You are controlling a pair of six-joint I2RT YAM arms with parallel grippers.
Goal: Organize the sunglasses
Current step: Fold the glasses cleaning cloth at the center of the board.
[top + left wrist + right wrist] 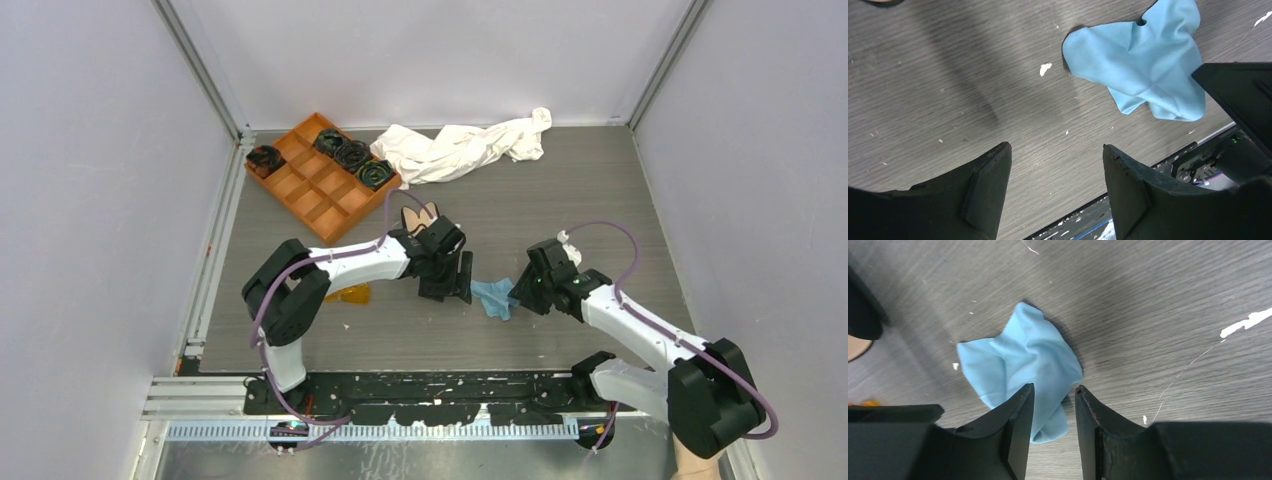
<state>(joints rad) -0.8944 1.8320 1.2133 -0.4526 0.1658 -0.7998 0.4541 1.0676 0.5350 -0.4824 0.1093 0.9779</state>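
Observation:
The sunglasses (350, 293), amber and small, lie on the table under my left arm's forearm, left of both grippers. My left gripper (447, 285) hangs open over bare table (1055, 147), with nothing between its fingers. A crumpled light blue cloth (495, 297) lies just to its right (1143, 60). My right gripper (520, 290) is low over the cloth's near edge (1023, 355). Its jaws (1054, 387) stand narrowly apart with a fold of cloth in the gap, touching the left finger only. The open black case (420, 217) with beige lining lies behind the left gripper.
An orange divided tray (320, 185) with black items stands at the back left. A white cloth (460, 148) is bunched along the back. The table's front edge (1168, 155) is close under the left gripper. The right gripper's black body (1243, 95) sits near the left one.

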